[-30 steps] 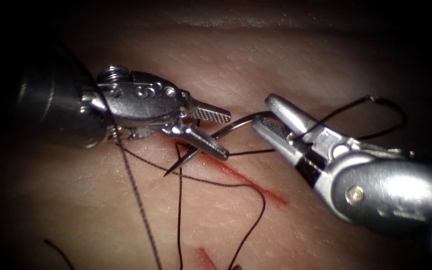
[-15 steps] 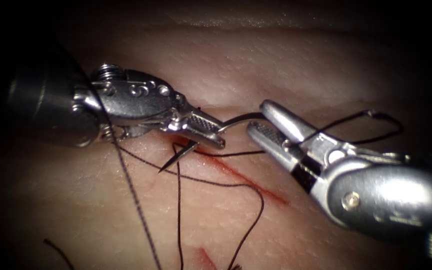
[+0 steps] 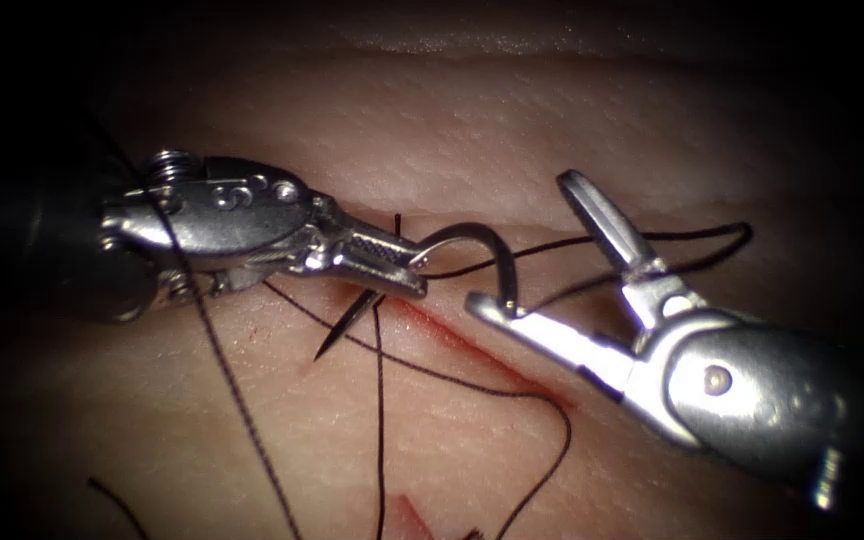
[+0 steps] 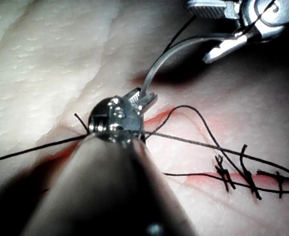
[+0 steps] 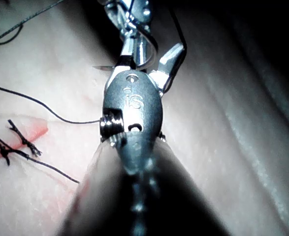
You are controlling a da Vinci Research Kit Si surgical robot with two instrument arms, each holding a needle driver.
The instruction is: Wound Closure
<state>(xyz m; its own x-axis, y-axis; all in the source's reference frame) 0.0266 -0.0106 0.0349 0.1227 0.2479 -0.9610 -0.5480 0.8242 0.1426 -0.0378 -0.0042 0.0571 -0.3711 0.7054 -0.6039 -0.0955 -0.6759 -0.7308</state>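
Endoscope view: left tool (image 3: 407,268) jaws clamped on needle (image 3: 472,240) near its point end, needle clear of tissue (image 3: 512,130) above cut (image 3: 472,345), right tool (image 3: 527,250) gaping, empty; thread (image 3: 379,400) may snag.

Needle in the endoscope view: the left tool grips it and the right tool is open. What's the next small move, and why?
Probably ease the left tool slightly leftward. Its jaws are shut on the needle near the point, which lies bare left of the cut. The right tool gapes around the needle's tail end, holding nothing.
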